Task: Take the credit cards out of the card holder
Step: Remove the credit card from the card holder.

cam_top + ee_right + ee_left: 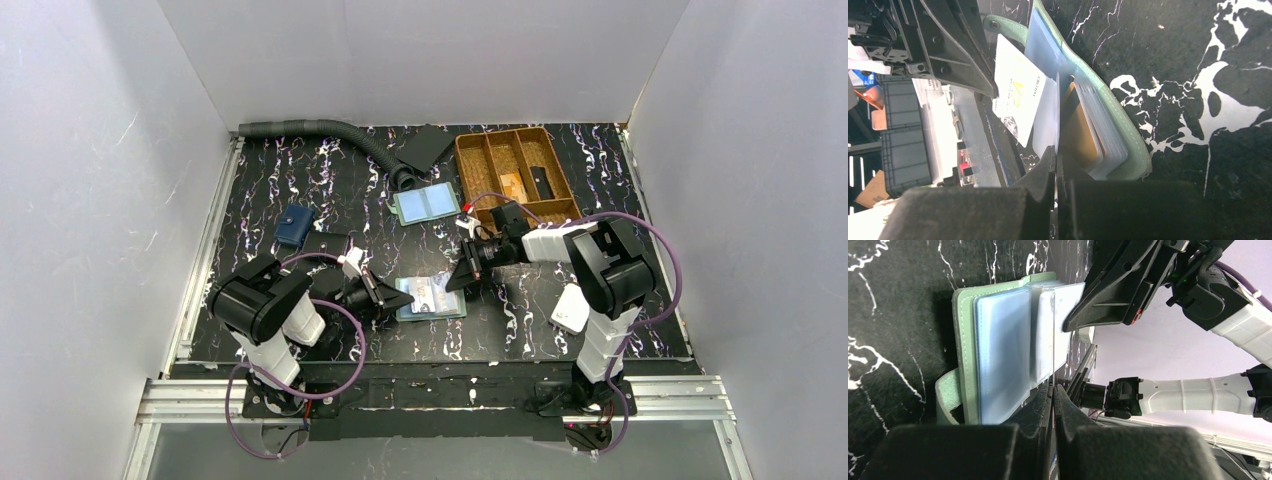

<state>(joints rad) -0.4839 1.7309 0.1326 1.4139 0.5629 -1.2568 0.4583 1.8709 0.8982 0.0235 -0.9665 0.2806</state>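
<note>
1. Top external view: the card holder (432, 300) lies open on the black, white-veined counter (300, 170), low in the middle of the frame, between the two hands.
2. In that view the left hand (405, 297) reaches in from the left of the frame and the right hand (455, 284) comes down from the upper right. Both meet the holder.
3. Left wrist view: the left hand's fingers are pressed together on a thin pale sheet seen edge-on. It rises beside the stack of clear sleeves (1003, 355) (the holder's green stitched edge and side tab show at the left of the frame).
4. Right wrist view: that sheet appears to be a white printed credit card (1018, 90). It stands tilted out of the sleeves, with the left hand's tip at its edge in the upper left of the frame.
5. At the bottom middle of the same view, the right hand's fingers are closed, pinching one of the card holder's clear sleeves edge-on. A tan card (1080, 132) sits in a sleeve just right of it.
6. Elsewhere in the top view are a second holder (425, 204) with pale-blue panels above centre, a wicker tray (463, 170) at upper right, a blue pouch (294, 226) at left, and a grey hose (310, 128) along the top.
</note>
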